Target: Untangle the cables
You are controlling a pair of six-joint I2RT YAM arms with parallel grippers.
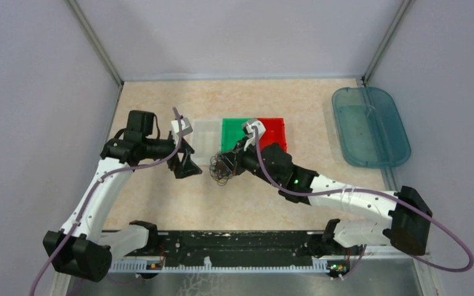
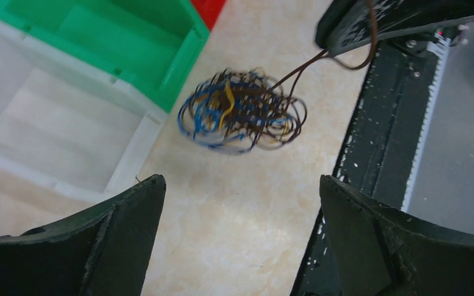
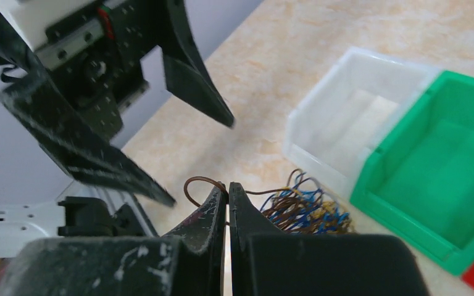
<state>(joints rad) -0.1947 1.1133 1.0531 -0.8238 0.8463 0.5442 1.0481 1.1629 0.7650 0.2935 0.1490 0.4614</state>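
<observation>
The cables [image 1: 221, 169] are a small tangled bundle of brown, blue and yellow wires hanging from my right gripper in front of the bins. The bundle shows in the left wrist view [image 2: 242, 111] and in the right wrist view [image 3: 305, 208]. My right gripper [image 3: 227, 188] is shut on a brown wire [image 3: 200, 182] that loops out past its tips and leads back to the bundle. In the top view the right gripper [image 1: 230, 161] sits at the bundle's right edge. My left gripper [image 1: 188, 166] is open and empty, left of the bundle; its fingers [image 2: 129, 213] frame bare table.
A clear bin [image 1: 205, 139], a green bin [image 1: 237, 132] and a red bin [image 1: 274, 129] stand in a row behind the bundle. A teal oval tray [image 1: 370, 126] lies at the far right. A black rail [image 1: 222, 243] runs along the near edge.
</observation>
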